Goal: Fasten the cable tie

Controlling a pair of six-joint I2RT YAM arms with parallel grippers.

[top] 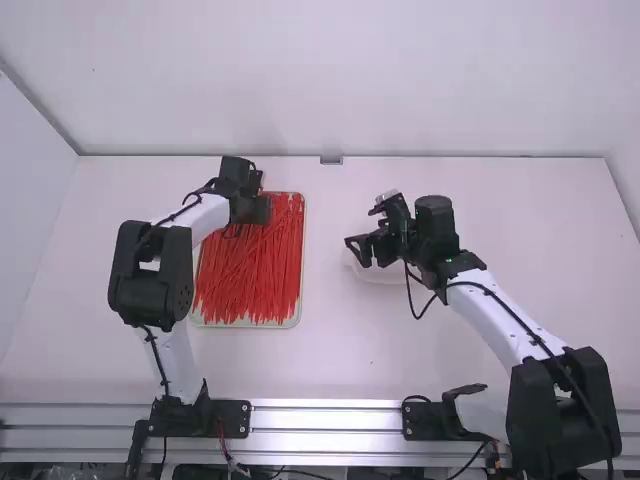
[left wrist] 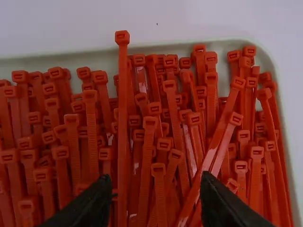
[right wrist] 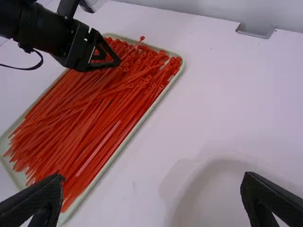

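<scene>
Black fingers (left wrist: 90, 203) of the left gripper (left wrist: 154, 191) stand spread apart over a heap of orange-red cable ties (left wrist: 156, 137), with nothing clasped between them, so the hand is released. The ties lie directly under and ahead of the fingertips, packed roughly parallel in a pale tray (left wrist: 71, 59), with their square heads bunched at the end beyond the fingers. One tie (left wrist: 122, 38) runs through the gap between the fingers and pokes its head past the rest, over the tray's rim.

As I read it, the job stands at its first step: picking out a single tie. No fastening has begun. The next move calls for coming down on one strap alone — the protruding one looks likeliest — and closing without dragging up its crossed, overlapping neighbours. The straps look thin, springy and slick, so several could lift together.

Well apart from the tray, the right gripper (right wrist: 151, 196) hangs with fingers wide and empty above a faint translucent shape (right wrist: 189, 163) on the white table (right wrist: 246, 85); what that shape is I cannot tell.
</scene>
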